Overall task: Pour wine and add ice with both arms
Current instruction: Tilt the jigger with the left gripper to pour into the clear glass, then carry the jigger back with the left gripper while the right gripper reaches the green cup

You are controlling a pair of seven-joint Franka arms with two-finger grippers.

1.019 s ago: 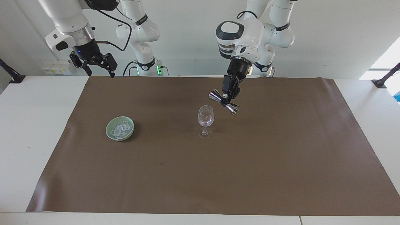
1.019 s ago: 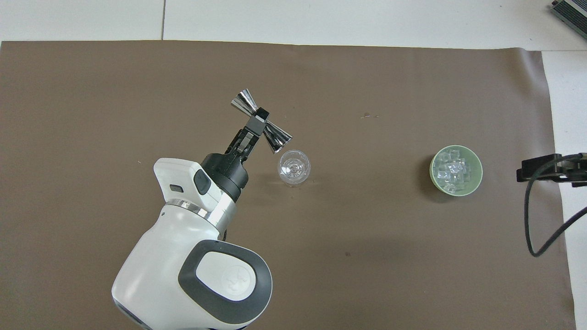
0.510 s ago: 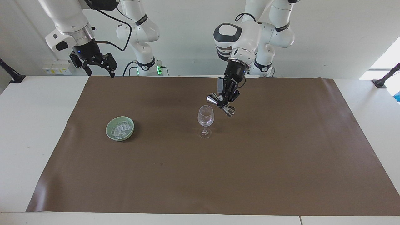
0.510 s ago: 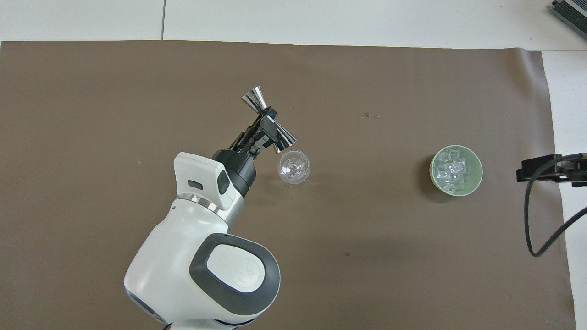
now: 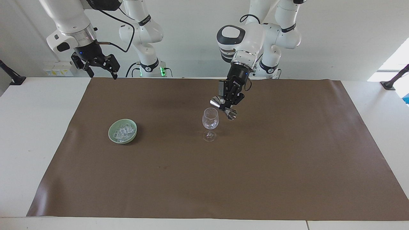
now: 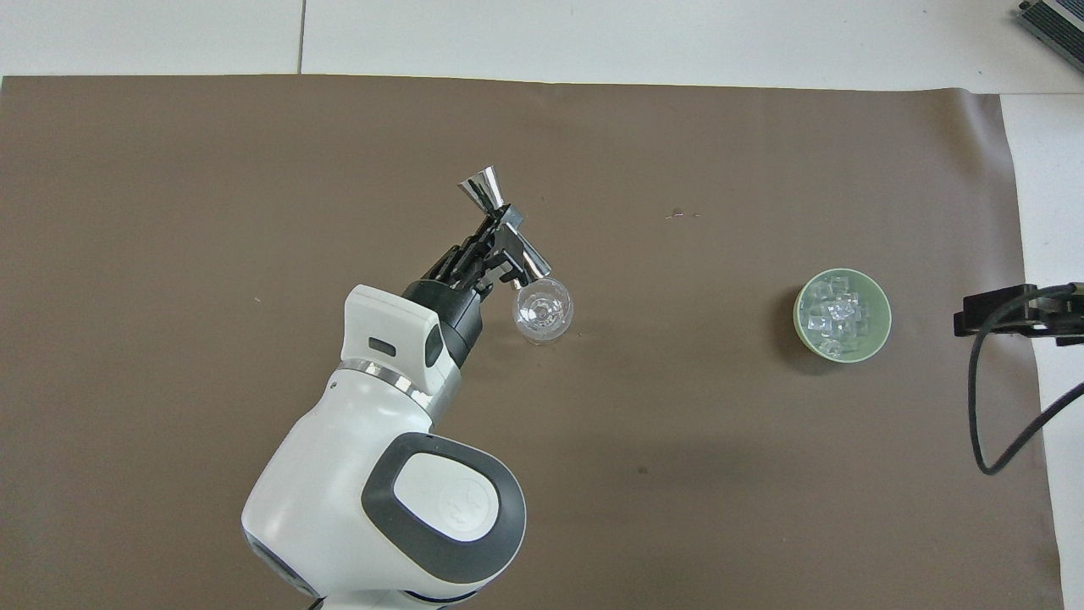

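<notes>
My left gripper [image 5: 227, 103] [image 6: 504, 233] is shut on the waist of a shiny metal jigger [image 5: 220, 101] [image 6: 483, 188]. The jigger is tilted, and its lower cup hangs at the rim of the clear stemmed glass [image 5: 210, 120] [image 6: 544, 310], which stands mid-mat. No wine shows in either view. The ice [image 5: 123, 131] [image 6: 837, 317] lies piled in a pale green bowl [image 5: 110, 132] [image 6: 798, 318] toward the right arm's end. My right gripper [image 5: 103, 75] [image 6: 1016, 312] waits open in the air over the mat's edge by the right arm's base, holding nothing.
A brown mat [image 5: 255, 159] [image 6: 212, 212] covers most of the white table [image 5: 32, 127]. The left arm's big white wrist [image 6: 389, 491] fills the lower part of the overhead view. A black cable [image 6: 987, 424] hangs from the right arm.
The left gripper has swung the jigger toward the glass and turned it, so its lower cup now sits at the glass's rim. The right arm has not moved.
</notes>
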